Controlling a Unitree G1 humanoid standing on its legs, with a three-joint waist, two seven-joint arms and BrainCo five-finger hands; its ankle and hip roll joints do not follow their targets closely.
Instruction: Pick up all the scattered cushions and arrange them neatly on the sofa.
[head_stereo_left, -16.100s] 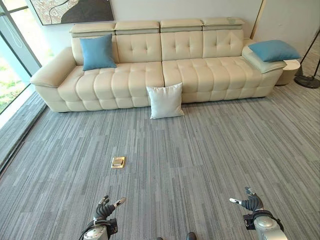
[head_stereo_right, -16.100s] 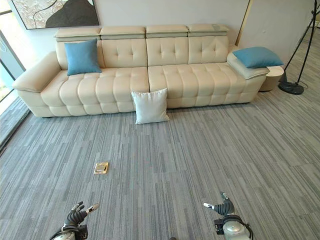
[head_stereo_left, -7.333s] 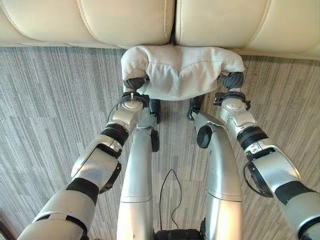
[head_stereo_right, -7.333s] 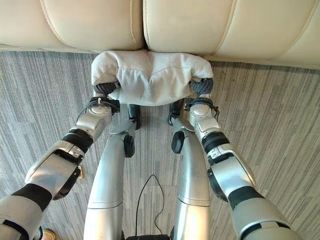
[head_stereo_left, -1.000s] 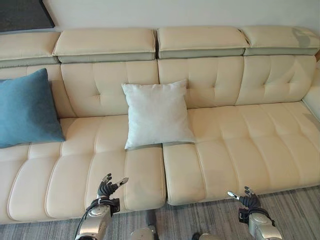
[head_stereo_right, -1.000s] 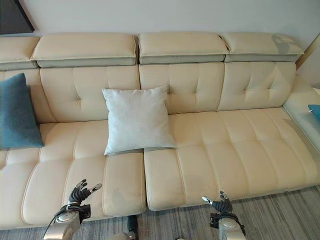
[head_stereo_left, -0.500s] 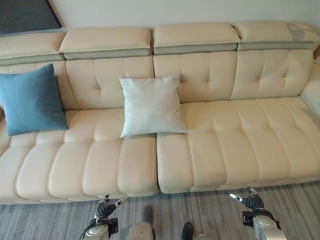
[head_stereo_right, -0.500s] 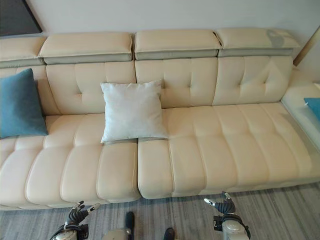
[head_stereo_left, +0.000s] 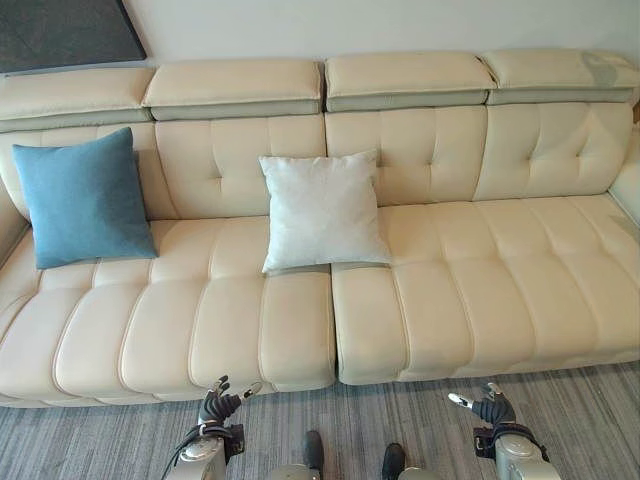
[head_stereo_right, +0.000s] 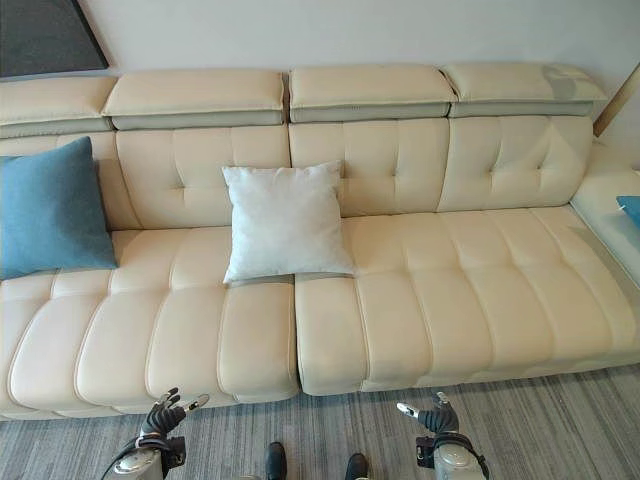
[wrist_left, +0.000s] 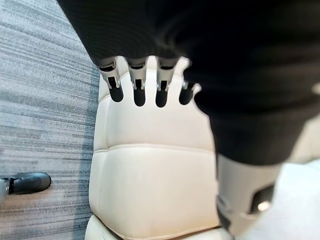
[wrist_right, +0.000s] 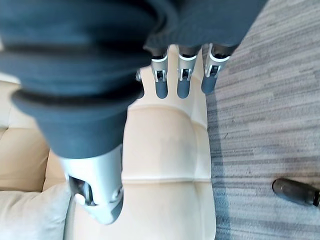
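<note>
a long cream sofa (head_stereo_left: 420, 290) against a pale wall holds a white cushion (head_stereo_left: 322, 211) upright at its middle and a blue cushion (head_stereo_left: 84, 197) toward its left end; left hand (head_stereo_left: 222, 400) and right hand (head_stereo_left: 487, 408), fingers relaxed and empty, hover over grey carpet (head_stereo_left: 90, 440).

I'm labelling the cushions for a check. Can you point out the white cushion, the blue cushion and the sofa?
white cushion (head_stereo_left: 322, 212), left eye view, middle of its front face.
blue cushion (head_stereo_left: 84, 198), left eye view, middle of its front face.
sofa (head_stereo_left: 500, 280), left eye view, bare seat on its right half.

No readable text, labels or numbers anywhere.
</note>
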